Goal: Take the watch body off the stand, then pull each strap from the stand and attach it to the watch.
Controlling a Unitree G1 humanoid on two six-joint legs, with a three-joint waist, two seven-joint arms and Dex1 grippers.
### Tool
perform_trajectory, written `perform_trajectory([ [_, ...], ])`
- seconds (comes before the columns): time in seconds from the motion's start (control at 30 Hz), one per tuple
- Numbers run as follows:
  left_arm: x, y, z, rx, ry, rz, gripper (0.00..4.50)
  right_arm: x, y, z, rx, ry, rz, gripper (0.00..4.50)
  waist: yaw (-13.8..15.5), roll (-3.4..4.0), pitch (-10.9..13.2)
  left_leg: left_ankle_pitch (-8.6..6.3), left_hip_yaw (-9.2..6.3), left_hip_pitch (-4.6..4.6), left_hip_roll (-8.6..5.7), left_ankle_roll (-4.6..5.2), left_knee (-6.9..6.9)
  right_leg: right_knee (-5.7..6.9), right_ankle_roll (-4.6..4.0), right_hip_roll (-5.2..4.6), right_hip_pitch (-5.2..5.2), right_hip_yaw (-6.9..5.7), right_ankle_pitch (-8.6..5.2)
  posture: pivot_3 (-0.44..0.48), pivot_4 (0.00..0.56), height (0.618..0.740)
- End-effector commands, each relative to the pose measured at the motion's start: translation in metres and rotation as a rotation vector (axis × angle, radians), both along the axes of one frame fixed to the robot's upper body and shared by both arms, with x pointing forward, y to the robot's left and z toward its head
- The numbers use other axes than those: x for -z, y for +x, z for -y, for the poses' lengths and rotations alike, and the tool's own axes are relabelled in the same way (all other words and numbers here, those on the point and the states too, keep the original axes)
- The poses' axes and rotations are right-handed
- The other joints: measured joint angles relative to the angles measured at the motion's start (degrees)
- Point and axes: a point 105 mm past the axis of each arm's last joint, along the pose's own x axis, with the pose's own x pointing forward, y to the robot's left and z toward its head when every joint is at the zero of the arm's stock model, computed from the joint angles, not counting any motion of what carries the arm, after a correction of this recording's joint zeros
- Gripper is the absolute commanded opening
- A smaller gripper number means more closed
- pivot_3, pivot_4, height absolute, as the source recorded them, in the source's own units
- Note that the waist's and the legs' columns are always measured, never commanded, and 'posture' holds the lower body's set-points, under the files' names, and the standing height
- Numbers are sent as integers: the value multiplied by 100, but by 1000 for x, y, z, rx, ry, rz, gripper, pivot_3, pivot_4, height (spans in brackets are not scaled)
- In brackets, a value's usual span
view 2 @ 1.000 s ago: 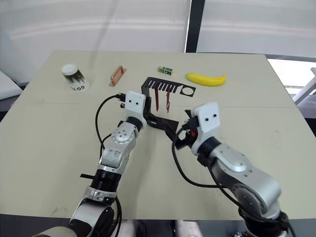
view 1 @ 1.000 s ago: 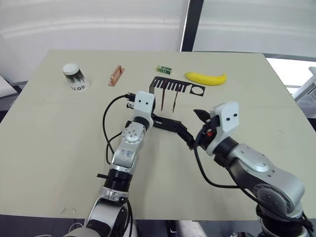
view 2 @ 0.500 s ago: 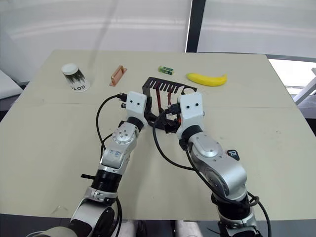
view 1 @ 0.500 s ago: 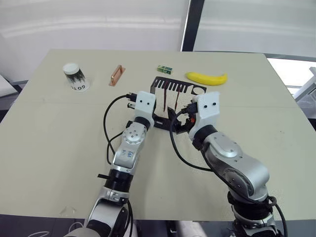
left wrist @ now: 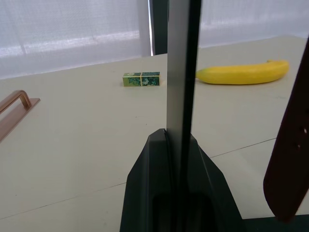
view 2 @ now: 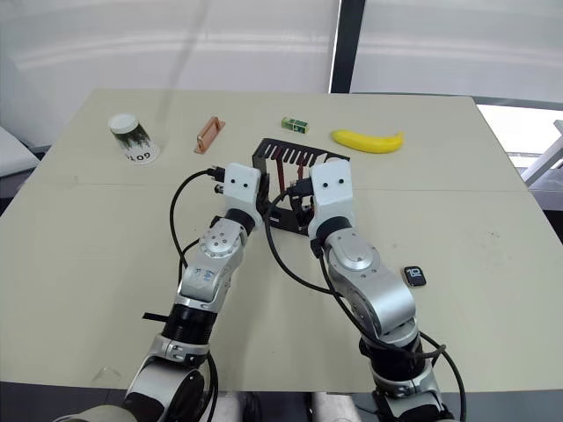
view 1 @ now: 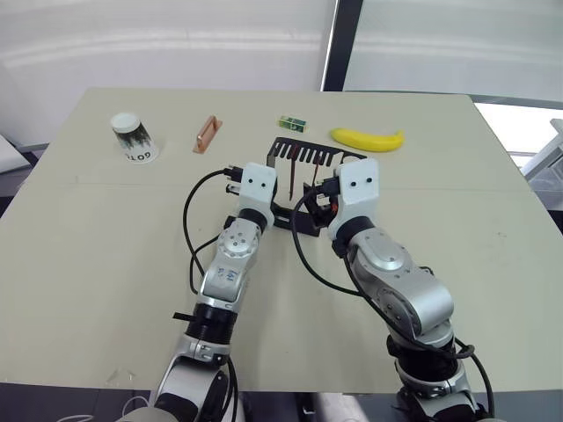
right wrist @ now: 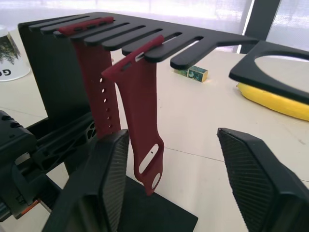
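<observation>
Right gripper [right wrist: 169, 186] wide open, empty, before 2 straps [right wrist: 137, 111] hanging in stand [right wrist: 145, 36] slots; left gripper [left wrist: 169, 159] clamps stand leg.

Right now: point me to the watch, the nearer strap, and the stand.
watch [view 2: 414, 276], right eye view, its black face.
nearer strap [right wrist: 141, 111], right wrist view, mid-length of the band.
stand [right wrist: 145, 36], right wrist view, slotted top plate.
</observation>
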Motion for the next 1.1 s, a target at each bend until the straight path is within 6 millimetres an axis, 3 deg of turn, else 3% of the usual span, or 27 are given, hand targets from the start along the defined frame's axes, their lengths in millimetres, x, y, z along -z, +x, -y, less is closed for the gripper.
perform_trajectory([
  [0.03, -11, 0, 6, 13, -16, 26, 0, -16, -2, -5, -24, 26, 69, 3335, -1, 0, 0, 0, 0, 0, 0, 0, 0, 0, 0, 0, 0, 0, 0, 0, 150, 740],
  [0.2, -11, 1, 5, 16, -13, 24, 0, -18, 1, -8, -36, 35, 83, 3335, -6, 0, 0, 0, 0, 0, 0, 0, -1, 0, 0, 0, 0, 0, 0, 0, 150, 740],
  [0.3, -11, 1, 5, 14, -14, 23, 0, -18, 2, -9, -43, 39, 87, 2501, -7, 0, 0, 0, 0, -1, 0, 0, -1, -1, 0, 0, -1, 0, 0, 0, 150, 740],
  [0.47, -11, 0, 4, 13, -15, 25, 0, -20, 3, -10, -46, 26, 112, 251, -11, 0, 0, 0, 0, -1, 0, 0, -1, -1, 0, 0, -1, 0, 0, 0, 150, 740],
  [0.5, -11, 0, 4, 14, -14, 25, 0, -21, 3, -11, -47, 23, 119, 81, -12, 0, 0, 0, 0, -1, 0, 0, -1, -1, 0, 0, -1, 0, 0, 0, 150, 740],
  [0.9, -10, -1, 8, 21, -16, 20, 0, -34, -19, -8, -114, -105, 217, 81, -11, 0, 0, 0, -1, -2, 0, 0, -3, -2, 0, 0, -1, 0, 0, 0, 150, 740],
  [1.1, -11, -4, 9, 40, 3, 34, 0, -23, -30, 14, -131, -161, 171, 81, 7, 0, 0, 0, -1, -3, -1, 0, -4, -6, 0, -1, -1, 0, 0, 0, 150, 740],
])
